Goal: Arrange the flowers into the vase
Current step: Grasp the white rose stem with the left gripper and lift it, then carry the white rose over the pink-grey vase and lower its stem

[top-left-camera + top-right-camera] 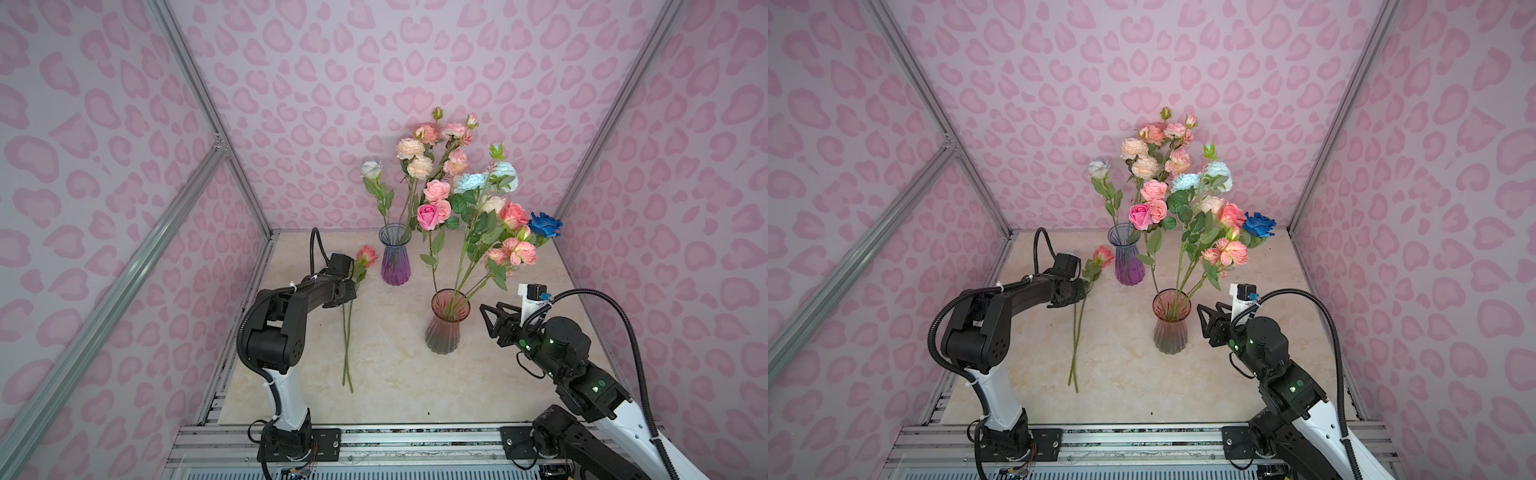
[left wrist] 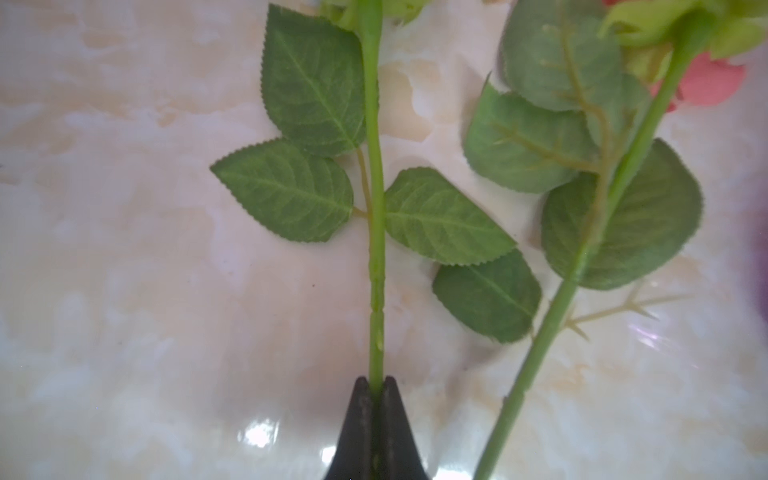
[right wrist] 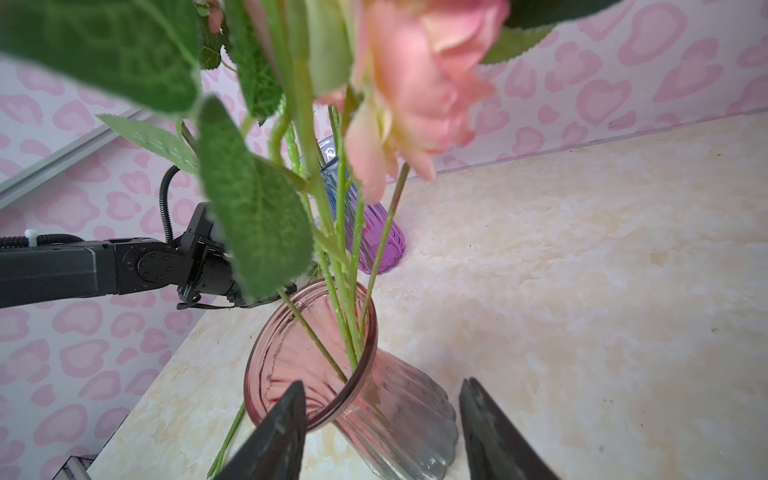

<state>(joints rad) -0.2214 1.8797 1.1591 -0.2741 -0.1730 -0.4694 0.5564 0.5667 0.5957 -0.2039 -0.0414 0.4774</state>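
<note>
The beige marble-look tabletop (image 1: 399,386) lies bare across its front and middle, between two loose green-stemmed flowers (image 1: 346,345) on the left and the pink ribbed glass vase (image 1: 444,328) on the right. The black left arm (image 1: 299,295) bars the left edge, its left gripper (image 2: 376,388) pinched on one stem. A leaning rose stem (image 1: 433,270) crosses the gap between the pink vase and the purple-blue ribbed glass vase (image 1: 395,259). Leafy blooms (image 1: 494,232) overhang the right rear. The right gripper (image 3: 383,382), jaws apart, stands near the pink vase's rim.
</note>
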